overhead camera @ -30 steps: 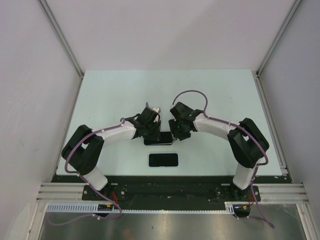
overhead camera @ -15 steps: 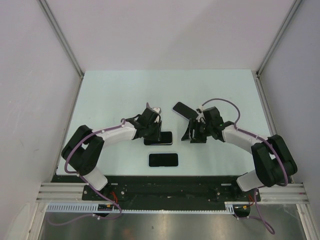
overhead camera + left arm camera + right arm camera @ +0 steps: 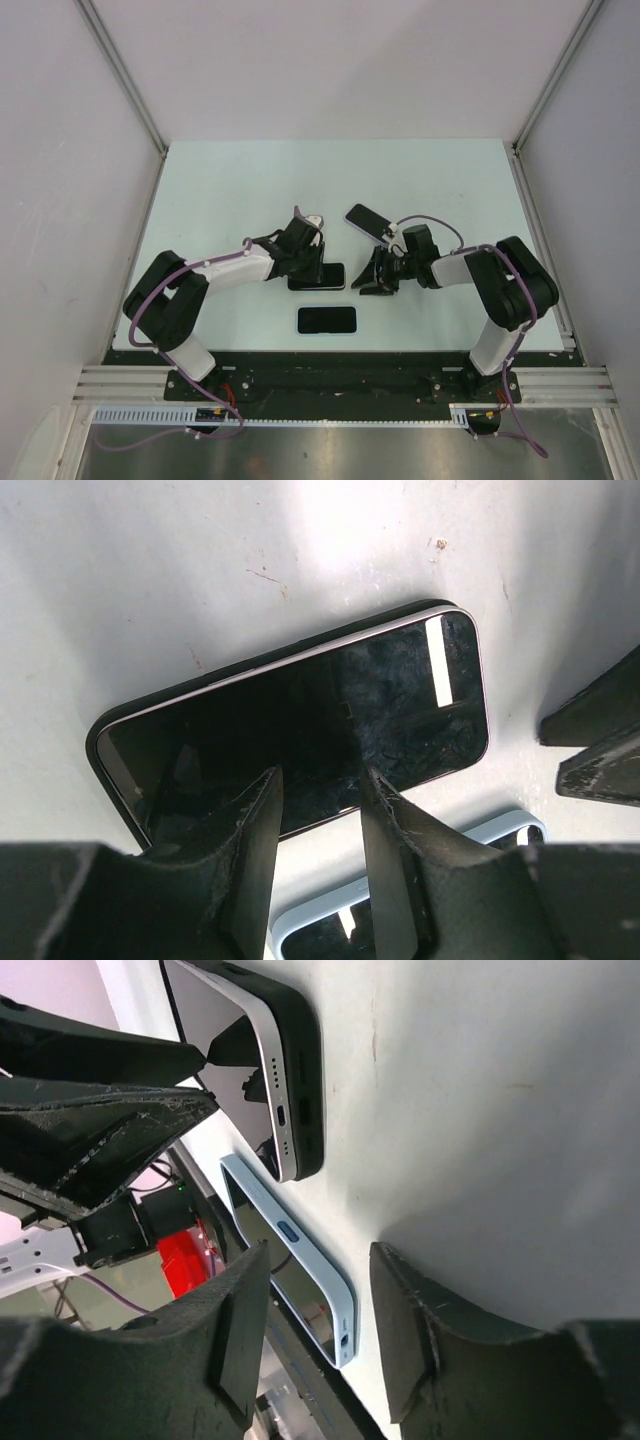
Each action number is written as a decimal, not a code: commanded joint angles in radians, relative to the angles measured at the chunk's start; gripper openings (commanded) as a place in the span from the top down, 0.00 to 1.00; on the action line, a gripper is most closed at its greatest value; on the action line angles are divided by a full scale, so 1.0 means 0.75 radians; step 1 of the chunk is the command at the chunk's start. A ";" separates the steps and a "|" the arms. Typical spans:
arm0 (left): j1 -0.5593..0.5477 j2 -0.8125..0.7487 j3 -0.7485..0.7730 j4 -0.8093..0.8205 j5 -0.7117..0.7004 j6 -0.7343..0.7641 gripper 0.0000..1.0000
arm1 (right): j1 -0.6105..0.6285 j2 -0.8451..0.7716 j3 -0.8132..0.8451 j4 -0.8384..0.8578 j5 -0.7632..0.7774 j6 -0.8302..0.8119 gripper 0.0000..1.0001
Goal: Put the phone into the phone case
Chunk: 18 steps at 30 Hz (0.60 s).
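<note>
We hold our left fingers (image 3: 250, 830), slightly apart, on the phone (image 3: 330, 710), seemingly pressing it into its case (image 3: 95, 742); right fingers (image 3: 235, 1330) hang apart, empty

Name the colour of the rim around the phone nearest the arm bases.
Light blue rim, clearest in the right wrist view.

Pale mint worktop (image 3: 230, 190), flat, matte; fine scratches and dark specks (image 3: 265, 577) on surface in left wrist view; white enclosure walls on left (image 3: 60, 150), back (image 3: 330, 60), right (image 3: 600, 180); slanted aluminium posts (image 3: 120, 72) at both far corners; black strip (image 3: 340, 372) along worktop's near edge; aluminium rail (image 3: 120, 382) beside it; white slotted cable duct (image 3: 330, 424) below; brushed metal sheet (image 3: 350, 455) at bottom
</note>
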 commanded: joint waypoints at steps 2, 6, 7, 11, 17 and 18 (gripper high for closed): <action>-0.020 0.008 -0.040 -0.067 -0.002 -0.024 0.57 | 0.033 0.101 0.088 0.083 -0.026 0.008 0.53; -0.020 0.006 -0.040 -0.065 -0.002 -0.019 0.57 | 0.063 0.159 0.130 0.079 -0.019 0.014 0.57; -0.020 0.006 -0.040 -0.065 -0.002 -0.019 0.57 | 0.067 0.185 0.137 0.083 -0.015 0.018 0.58; -0.020 0.014 -0.040 -0.063 -0.002 -0.024 0.57 | 0.088 0.242 0.198 0.050 -0.003 0.010 0.64; -0.020 0.026 -0.042 -0.067 -0.002 -0.013 0.57 | 0.094 0.298 0.235 -0.011 0.021 -0.007 0.72; -0.020 0.030 -0.042 -0.063 -0.002 -0.013 0.57 | 0.094 0.300 0.239 -0.021 0.025 -0.009 0.73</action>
